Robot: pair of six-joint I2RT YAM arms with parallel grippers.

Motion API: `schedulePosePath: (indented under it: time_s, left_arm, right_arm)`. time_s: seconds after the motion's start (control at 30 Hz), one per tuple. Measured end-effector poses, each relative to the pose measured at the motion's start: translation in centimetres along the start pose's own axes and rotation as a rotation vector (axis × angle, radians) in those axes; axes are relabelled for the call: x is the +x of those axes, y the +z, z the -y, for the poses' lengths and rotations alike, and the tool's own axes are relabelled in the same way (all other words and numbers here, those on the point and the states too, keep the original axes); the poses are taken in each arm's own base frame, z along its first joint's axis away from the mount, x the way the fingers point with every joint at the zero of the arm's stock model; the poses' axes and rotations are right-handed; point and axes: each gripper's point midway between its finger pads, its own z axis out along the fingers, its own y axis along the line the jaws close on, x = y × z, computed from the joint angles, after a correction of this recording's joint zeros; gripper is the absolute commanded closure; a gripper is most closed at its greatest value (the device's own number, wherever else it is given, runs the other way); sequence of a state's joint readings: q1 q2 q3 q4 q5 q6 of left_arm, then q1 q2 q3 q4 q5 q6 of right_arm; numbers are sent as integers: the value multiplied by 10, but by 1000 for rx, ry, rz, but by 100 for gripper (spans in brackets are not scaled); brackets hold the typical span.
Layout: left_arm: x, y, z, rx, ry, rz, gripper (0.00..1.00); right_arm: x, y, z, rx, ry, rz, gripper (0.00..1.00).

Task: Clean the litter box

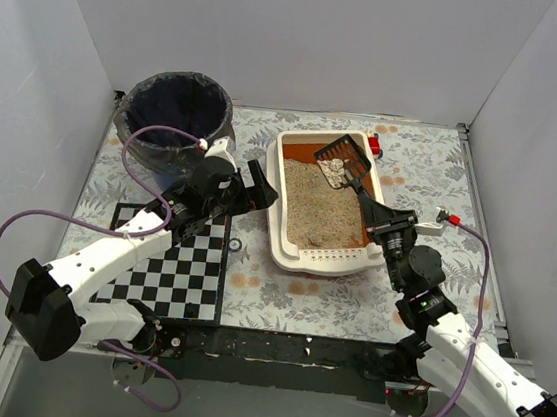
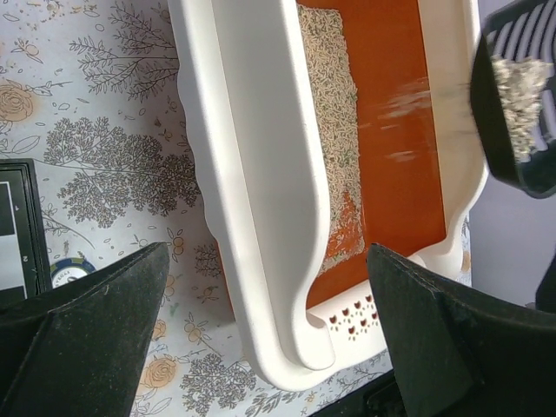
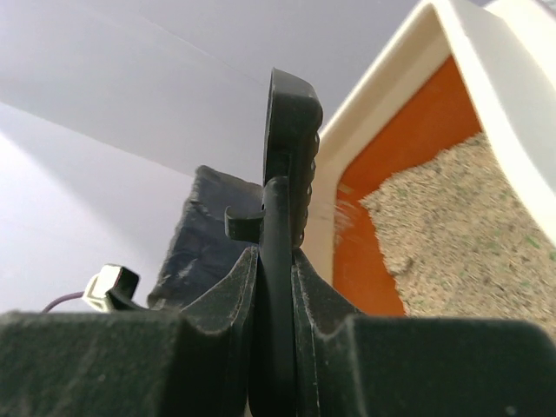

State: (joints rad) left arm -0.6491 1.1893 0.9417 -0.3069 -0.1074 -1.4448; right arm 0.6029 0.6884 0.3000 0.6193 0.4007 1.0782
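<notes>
The cream-white litter box (image 1: 278,231) lies mid-table, its beige litter (image 1: 321,205) heaped toward the near end and the orange floor bare at the far end. My right gripper (image 1: 378,218) is shut on the handle of a black slotted scoop (image 1: 343,158), which hangs over the bare far end with litter in it. In the right wrist view the handle (image 3: 283,165) is pinched upright between the jaws of the gripper (image 3: 276,261). My left gripper (image 2: 268,261) is open over the box's left rim (image 2: 252,174), nothing held. The scoop (image 2: 521,113) shows blurred grains beneath it.
A round blue bin with a dark bag (image 1: 173,116) stands at the back left, beyond my left arm. A black-and-white checkerboard (image 1: 181,268) lies front left, a small ring (image 1: 235,246) beside it. A red-capped object (image 1: 374,144) sits by the box's back right corner. White walls enclose the table.
</notes>
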Motion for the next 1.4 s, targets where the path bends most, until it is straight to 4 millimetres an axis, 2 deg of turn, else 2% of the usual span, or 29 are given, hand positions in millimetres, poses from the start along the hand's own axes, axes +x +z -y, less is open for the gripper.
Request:
schedulePosePath:
  time_s: [0.1, 0.43, 0.67, 0.77, 0.9, 1.0, 1.2, 1.33, 1.4]
  left_arm:
    - [0, 0, 0, 1, -2, -1, 2]
    - [1, 0, 1, 5, -3, -4, 2]
    - [4, 3, 0, 2, -1, -16, 2]
    - [5, 4, -1, -1, -1, -19, 2]
    - [5, 5, 0, 0, -1, -20, 2]
    - [5, 8, 0, -7, 0, -29, 2]
    - [5, 8, 0, -8, 0, -29, 2]
    - [6, 9, 0, -9, -3, -32, 2]
    - [7, 9, -1, -12, -5, -35, 2]
  right_arm:
    - [5, 0, 13, 59, -5, -14, 99]
    - [6, 2, 9, 36, -27, -21, 99]
    - [9, 3, 16, 72, -9, -28, 99]
    - [7, 1, 27, 137, 41, -15, 99]
    - [18, 6, 26, 123, 86, -55, 99]
    - [23, 5, 39, 256, 159, -77, 99]
    - [10, 0, 27, 271, 277, -37, 99]
    - [18, 3, 35, 306, 323, -53, 99]
    - [22, 4, 45, 349, 327, -59, 99]
